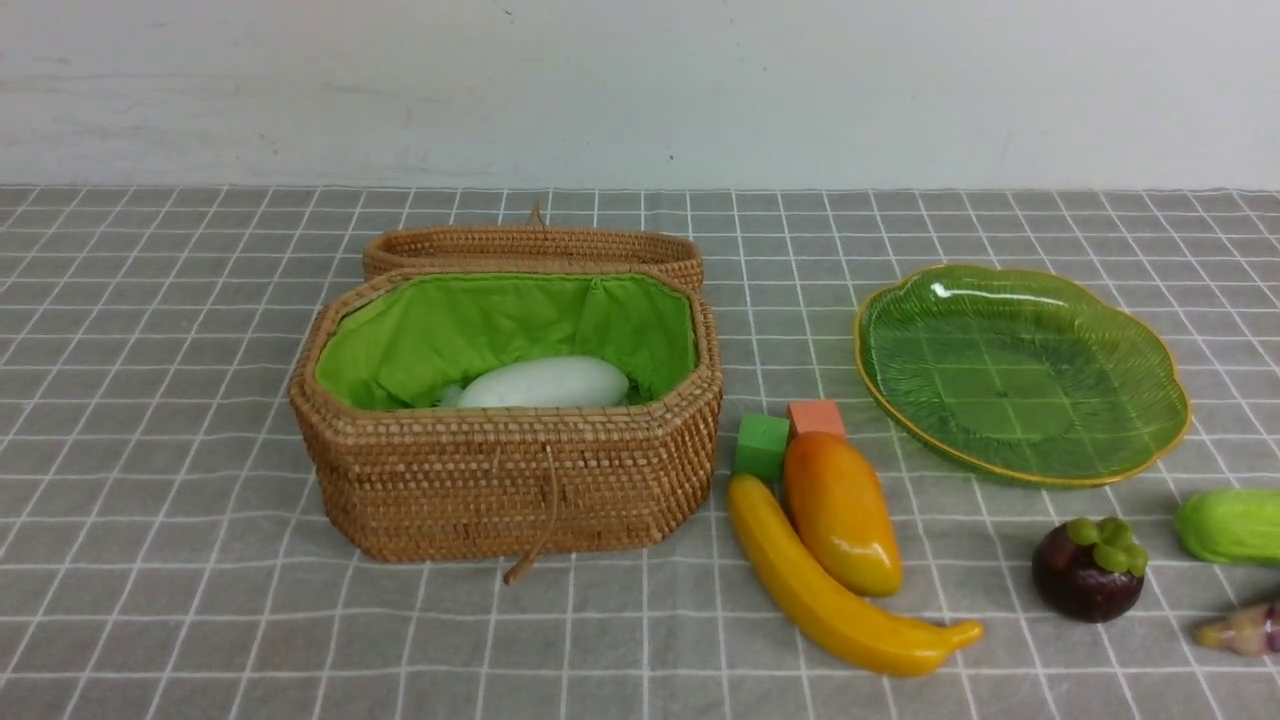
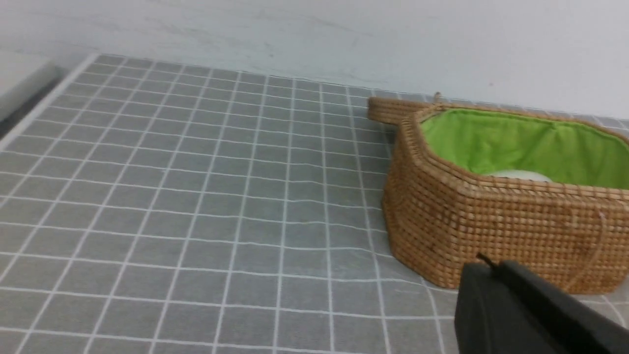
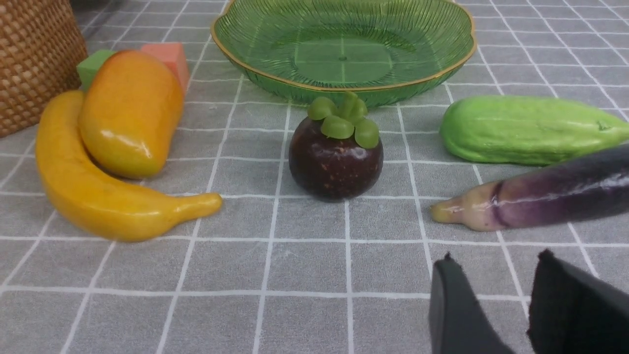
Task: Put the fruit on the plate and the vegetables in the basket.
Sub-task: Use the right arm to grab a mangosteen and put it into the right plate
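The woven basket [image 1: 505, 480] [image 2: 491, 221] stands open at centre left with the white radish [image 1: 545, 383] [image 2: 516, 175] inside. The green plate [image 1: 1020, 370] [image 3: 344, 46] lies bare at the right. On the cloth lie the banana [image 1: 835, 600] [image 3: 98, 196], mango [image 1: 840, 510] [image 3: 130, 110], mangosteen [image 1: 1088, 570] [image 3: 335, 157], cucumber [image 1: 1232, 525] [image 3: 530, 129] and eggplant [image 1: 1245, 630] [image 3: 545, 194]. Neither arm shows in the front view. My left gripper [image 2: 491, 268] is shut and empty in front of the basket's wall. My right gripper [image 3: 496, 260] is open with nothing between its fingers, low over the cloth, just short of the eggplant.
A green cube [image 1: 762, 445] [image 3: 91, 66] and an orange cube [image 1: 817, 417] [image 3: 169, 56] sit just behind the mango. The basket's lid [image 1: 535, 250] lies back behind it. A white wall closes off the table's far edge.
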Available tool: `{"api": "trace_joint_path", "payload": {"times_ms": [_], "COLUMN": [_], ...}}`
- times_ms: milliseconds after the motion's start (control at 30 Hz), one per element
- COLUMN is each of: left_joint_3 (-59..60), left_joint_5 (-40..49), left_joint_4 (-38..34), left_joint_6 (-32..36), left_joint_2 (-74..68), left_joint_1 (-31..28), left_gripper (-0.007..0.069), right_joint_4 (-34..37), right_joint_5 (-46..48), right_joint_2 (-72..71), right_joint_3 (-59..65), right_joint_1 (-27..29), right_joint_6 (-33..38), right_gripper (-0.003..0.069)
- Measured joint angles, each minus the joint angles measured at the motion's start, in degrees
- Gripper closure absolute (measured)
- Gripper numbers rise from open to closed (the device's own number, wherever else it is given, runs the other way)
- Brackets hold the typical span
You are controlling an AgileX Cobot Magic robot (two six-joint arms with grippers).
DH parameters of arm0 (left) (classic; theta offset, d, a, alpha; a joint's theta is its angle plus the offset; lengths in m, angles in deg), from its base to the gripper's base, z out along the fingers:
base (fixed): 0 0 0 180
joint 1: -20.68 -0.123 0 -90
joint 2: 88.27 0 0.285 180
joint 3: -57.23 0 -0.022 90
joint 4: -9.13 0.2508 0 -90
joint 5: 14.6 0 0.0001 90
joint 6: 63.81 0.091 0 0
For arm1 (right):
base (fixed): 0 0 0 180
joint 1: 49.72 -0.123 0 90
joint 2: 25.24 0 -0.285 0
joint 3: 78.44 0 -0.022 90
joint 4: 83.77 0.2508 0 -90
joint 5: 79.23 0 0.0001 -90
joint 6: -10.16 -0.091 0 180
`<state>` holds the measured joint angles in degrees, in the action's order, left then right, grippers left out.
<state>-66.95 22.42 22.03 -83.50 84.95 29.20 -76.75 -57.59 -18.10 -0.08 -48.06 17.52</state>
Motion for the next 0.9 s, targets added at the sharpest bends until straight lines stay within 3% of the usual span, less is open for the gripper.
{"api": "trace_joint_path", "payload": {"times_ms": [367,900], "left_joint_3": [21.8,23.1], "left_joint_5": [-17.7,-14.5], "left_joint_4": [-6.2,-8.7], "left_joint_6": [0.4,0.4], "left_joint_2": [0.0,0.0], "left_joint_1": [-3.0,-7.2], "left_gripper": [0.0637,0.0623], "right_joint_4": [0.0,0.0], "right_joint_5": [0.0,0.0], "right_joint_2": [0.0,0.0], "right_joint_3": [0.0,0.0], "right_joint_1": [0.0,0.0], "right_joint_6": [0.0,0.0], "right_gripper": [0.0417,0.0417]}}
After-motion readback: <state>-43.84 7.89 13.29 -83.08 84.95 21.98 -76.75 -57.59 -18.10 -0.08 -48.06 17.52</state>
